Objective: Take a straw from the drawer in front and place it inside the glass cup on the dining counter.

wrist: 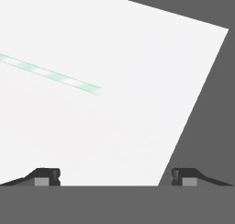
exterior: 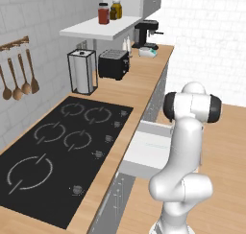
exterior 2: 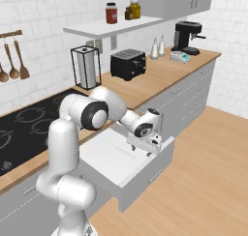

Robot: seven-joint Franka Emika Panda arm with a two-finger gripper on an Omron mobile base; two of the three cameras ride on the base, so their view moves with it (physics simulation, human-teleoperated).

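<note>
The straw runs off the hand view's left edge

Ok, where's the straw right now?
The straw lies flat on the white floor of the open drawer, at upper left in the hand view, ahead of the open tool and untouched.

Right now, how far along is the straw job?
Done: the drawer is pulled open, and the straw lies on its white floor. In hand: the gripper is open over the drawer, not on the straw, which sits off to one side in the hand view. Left: grasp it, lift it, carry it to the cup.
</note>
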